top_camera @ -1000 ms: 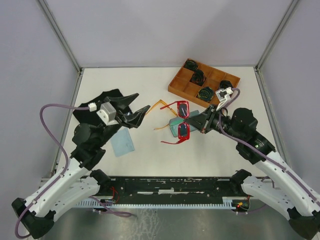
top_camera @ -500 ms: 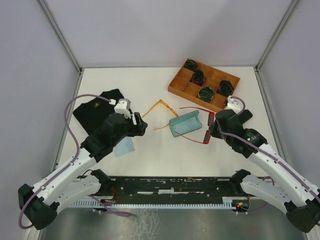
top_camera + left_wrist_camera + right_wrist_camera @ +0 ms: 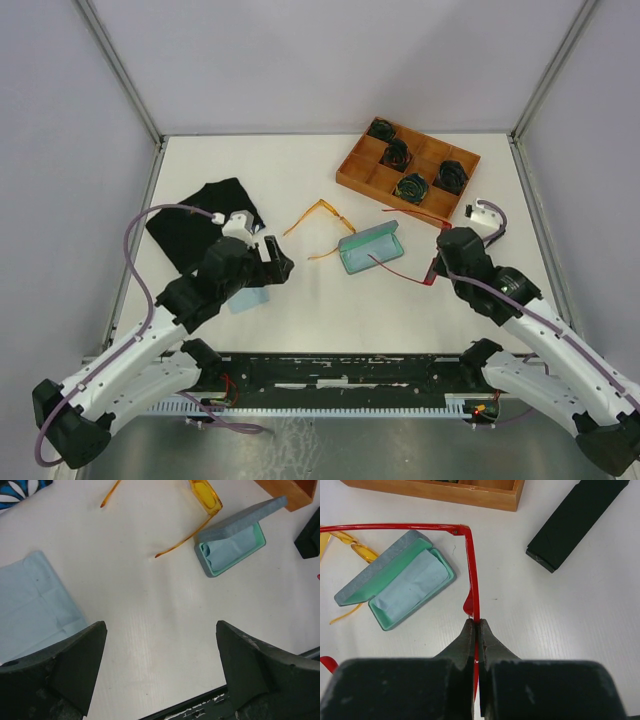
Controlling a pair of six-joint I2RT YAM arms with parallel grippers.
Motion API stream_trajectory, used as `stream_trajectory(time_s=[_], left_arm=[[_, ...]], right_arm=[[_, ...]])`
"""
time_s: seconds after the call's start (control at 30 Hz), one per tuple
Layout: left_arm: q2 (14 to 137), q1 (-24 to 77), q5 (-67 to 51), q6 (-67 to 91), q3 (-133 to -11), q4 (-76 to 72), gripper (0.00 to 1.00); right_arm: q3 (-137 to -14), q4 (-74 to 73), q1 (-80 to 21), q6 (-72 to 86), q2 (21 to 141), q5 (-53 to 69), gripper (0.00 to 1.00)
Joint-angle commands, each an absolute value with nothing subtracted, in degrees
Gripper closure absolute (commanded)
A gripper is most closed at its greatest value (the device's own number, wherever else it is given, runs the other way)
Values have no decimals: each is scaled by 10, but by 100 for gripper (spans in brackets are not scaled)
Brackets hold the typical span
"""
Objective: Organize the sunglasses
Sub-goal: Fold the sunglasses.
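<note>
Red sunglasses (image 3: 471,570) are pinched by the frame in the closed right hand (image 3: 476,629), just beside the open grey-blue case (image 3: 395,587). Orange-yellow sunglasses (image 3: 205,494) lie on the counter (image 3: 150,605) by that case. The left hand (image 3: 160,650) gapes wide, holding nothing.

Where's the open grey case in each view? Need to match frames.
Top external: open case just right of centre.
Left wrist: open case upper right.
Right wrist: open case left of centre.
Shared landmark: wooden tray, at the top edge of both wrist views.
</note>
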State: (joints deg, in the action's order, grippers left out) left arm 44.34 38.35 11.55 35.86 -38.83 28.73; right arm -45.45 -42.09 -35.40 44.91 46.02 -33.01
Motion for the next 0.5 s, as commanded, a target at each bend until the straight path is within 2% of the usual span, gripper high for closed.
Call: stream_trajectory(time_s=[0.0, 0.2, 0.47], left_arm=[[437, 390, 65, 370, -354, 178, 4], [502, 514, 165, 354, -392, 155, 4], [647, 683, 318, 363, -482, 106, 7]], right_arm=[[-458, -387, -354, 444, 439, -357, 100], [-475, -341, -354, 438, 446, -347, 100], [-489, -305, -361, 467, 477, -301, 100]])
